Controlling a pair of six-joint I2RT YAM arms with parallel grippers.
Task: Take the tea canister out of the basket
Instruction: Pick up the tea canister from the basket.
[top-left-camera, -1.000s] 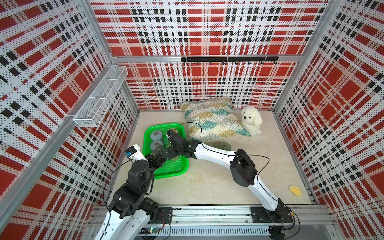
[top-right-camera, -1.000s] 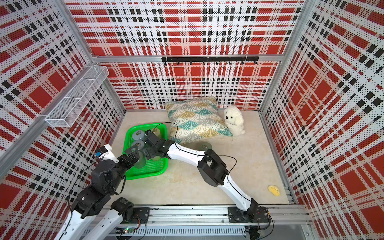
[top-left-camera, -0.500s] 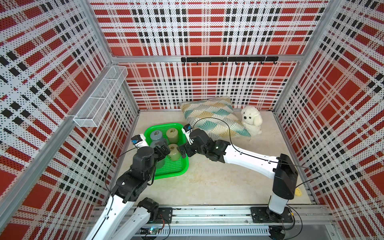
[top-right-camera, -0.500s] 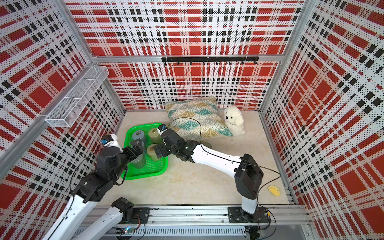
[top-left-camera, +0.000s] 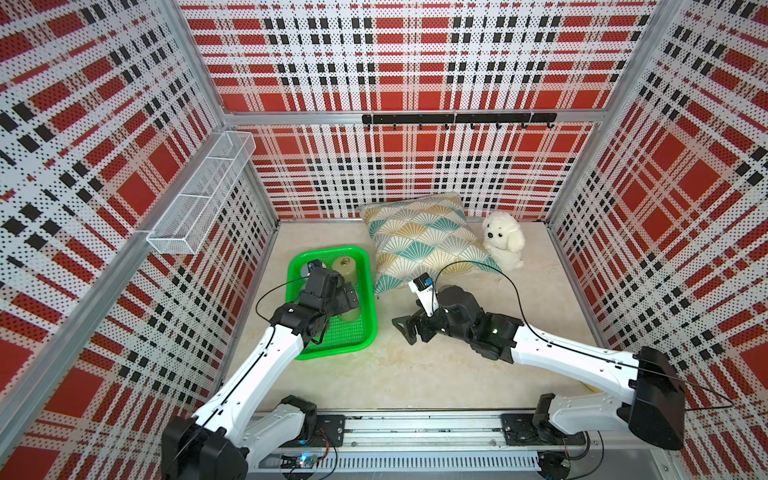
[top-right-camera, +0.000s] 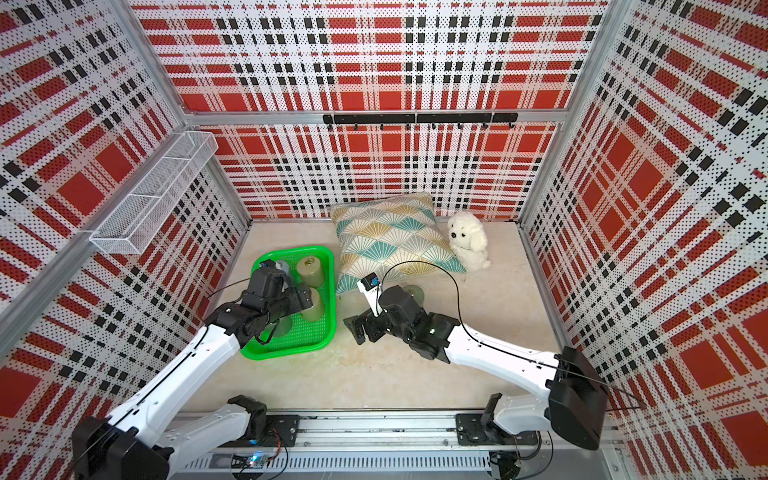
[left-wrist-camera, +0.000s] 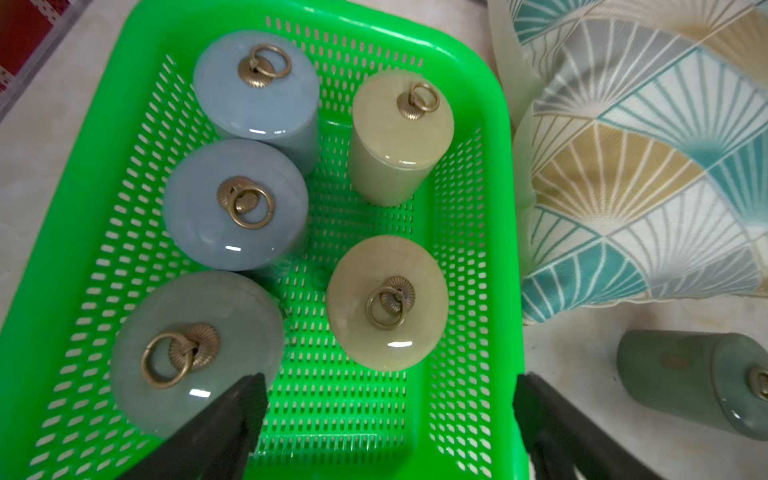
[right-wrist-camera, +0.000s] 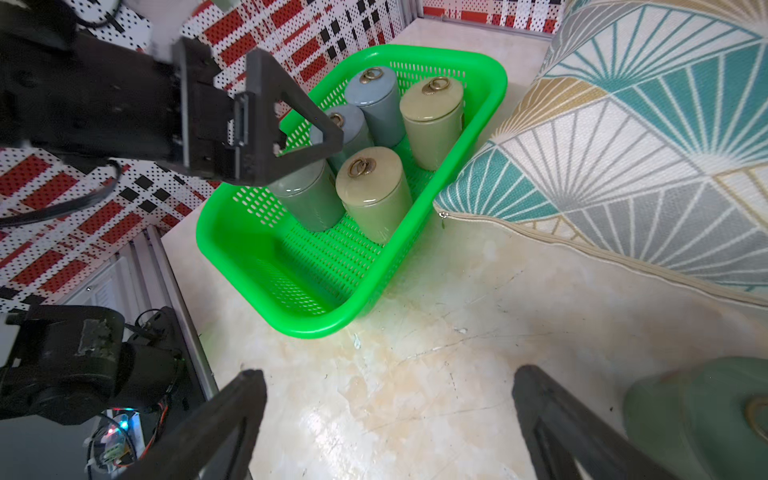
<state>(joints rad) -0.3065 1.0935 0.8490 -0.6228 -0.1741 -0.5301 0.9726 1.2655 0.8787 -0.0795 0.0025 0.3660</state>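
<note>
The green basket (left-wrist-camera: 503, 208) holds several upright ring-lidded tea canisters: two blue-grey (left-wrist-camera: 235, 203), two beige (left-wrist-camera: 386, 303) and one grey-green (left-wrist-camera: 195, 353). My left gripper (left-wrist-camera: 388, 386) hangs open above the basket's near end, just short of the nearer beige canister, with nothing between its fingers. In both top views it hovers over the basket (top-left-camera: 370, 291) (top-right-camera: 330, 299). My right gripper (right-wrist-camera: 388, 378) is open and empty over bare table to the right of the basket (right-wrist-camera: 316, 328). Another green canister (right-wrist-camera: 698, 415) lies on its side on the table beside it.
A patterned pillow (top-left-camera: 419, 241) lies right behind the basket's right side, with a white plush dog (top-left-camera: 500, 241) next to it. A white wire rack (top-left-camera: 203, 195) hangs on the left wall and a black hook rail (top-left-camera: 457, 119) on the back wall.
My right gripper has pulled out of the basket and moved right over the table. My left arm has reached forward, bringing its open gripper over the canisters.
</note>
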